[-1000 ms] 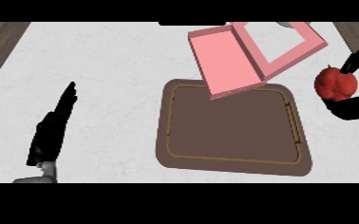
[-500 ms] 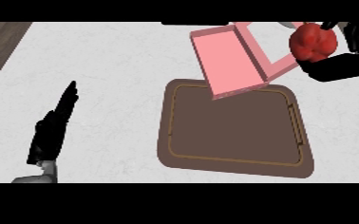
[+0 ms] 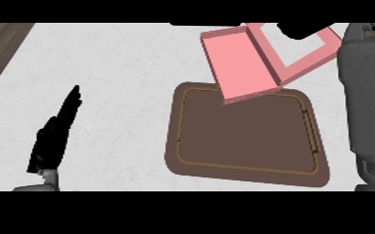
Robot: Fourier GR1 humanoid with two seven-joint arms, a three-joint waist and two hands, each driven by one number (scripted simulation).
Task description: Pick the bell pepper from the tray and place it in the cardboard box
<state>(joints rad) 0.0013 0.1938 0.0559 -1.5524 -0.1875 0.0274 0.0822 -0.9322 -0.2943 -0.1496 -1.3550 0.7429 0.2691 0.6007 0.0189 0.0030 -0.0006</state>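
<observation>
L hand (image 3: 53, 139) at near-left, black, resting on edge w/ fingers straight and together, tips pointing to the far side. Released, holds nothing. A bit of grey wrist shows below it at the near edge. It sits well apart from the tray.

Tray (image 3: 245, 139): brown, rounded corners, thin lighter line running round inside the rim. Sits right of centre on the pale, marbled counter (image 3: 117, 69). Its inner surface is bare as far as visible. Slightly skewed relative to the view's edges.

R forearm (image 3: 357, 94): grey, runs along the right edge from near to far, just beside the tray's right side.

Cardboard box (image 3: 307, 62): pink, at far right, just beyond the tray. Open at the top, lid forms a tilted rectangular frame w/ pale counter colour showing through. The shallow body lies toward the left, and its near end overlaps the tray's far edge.

R hand (image 3: 304, 29): black shape at the far edge, above the lid's far side, partly cut off by the view's upper limit. Clenched, released or grasping: can't tell.

Bell pepper: not visible anywhere in this view. Not on the tray's visible surface, and none seen in the visible part of the box. Whether the R hand has it: can't tell.

Dark wood strip (image 3: 13, 39) at the far-left corner, beyond the counter's edge.
</observation>
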